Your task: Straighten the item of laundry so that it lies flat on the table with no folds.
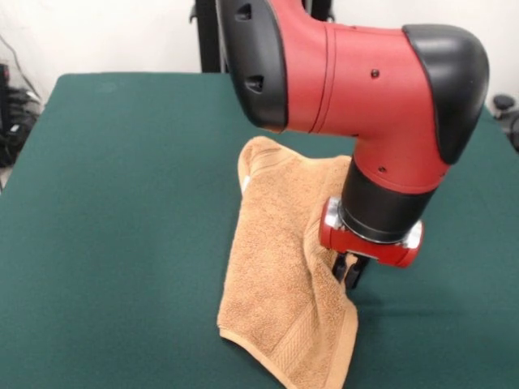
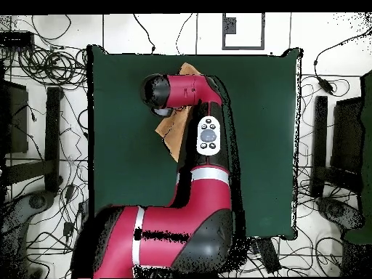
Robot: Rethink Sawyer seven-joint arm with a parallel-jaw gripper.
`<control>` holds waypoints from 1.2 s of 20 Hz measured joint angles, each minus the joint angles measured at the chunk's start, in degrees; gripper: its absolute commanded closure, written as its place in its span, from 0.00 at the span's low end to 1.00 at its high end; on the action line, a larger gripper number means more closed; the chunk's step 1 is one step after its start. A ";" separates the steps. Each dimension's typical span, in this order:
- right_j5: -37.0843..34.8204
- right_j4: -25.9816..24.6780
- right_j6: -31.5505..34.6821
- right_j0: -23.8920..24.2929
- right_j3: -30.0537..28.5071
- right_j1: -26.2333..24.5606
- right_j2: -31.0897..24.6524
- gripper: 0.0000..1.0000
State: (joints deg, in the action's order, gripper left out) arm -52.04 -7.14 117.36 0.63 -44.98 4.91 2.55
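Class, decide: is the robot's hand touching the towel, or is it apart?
Touching. In the front view the hand presses into the towel's raised fold. The overhead view hides it under the arm.

The arm [image 1: 357, 89] covers the towel's [image 1: 284, 275] right side at centre frame, and the towel's lower hem runs off the bottom edge. The tool [image 1: 350, 270] shows only as a dark bit under the wrist, its grip unreadable. From overhead, the arm hides most of the towel [image 2: 171, 132] and the whole tool.
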 measured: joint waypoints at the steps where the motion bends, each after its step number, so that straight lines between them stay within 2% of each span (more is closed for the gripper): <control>1: 0.00 0.01 0.07 -0.15 0.09 -0.06 0.22 1.00; 9: -0.53 0.70 4.19 -2.81 2.42 -1.75 4.30 1.00; 13: -1.27 1.24 9.00 -4.23 4.11 -2.97 6.70 1.00; 24: -2.79 2.26 16.10 -5.87 6.78 -4.86 9.91 1.00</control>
State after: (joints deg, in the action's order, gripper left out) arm -54.83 -4.88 133.46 -5.24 -38.21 0.05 12.46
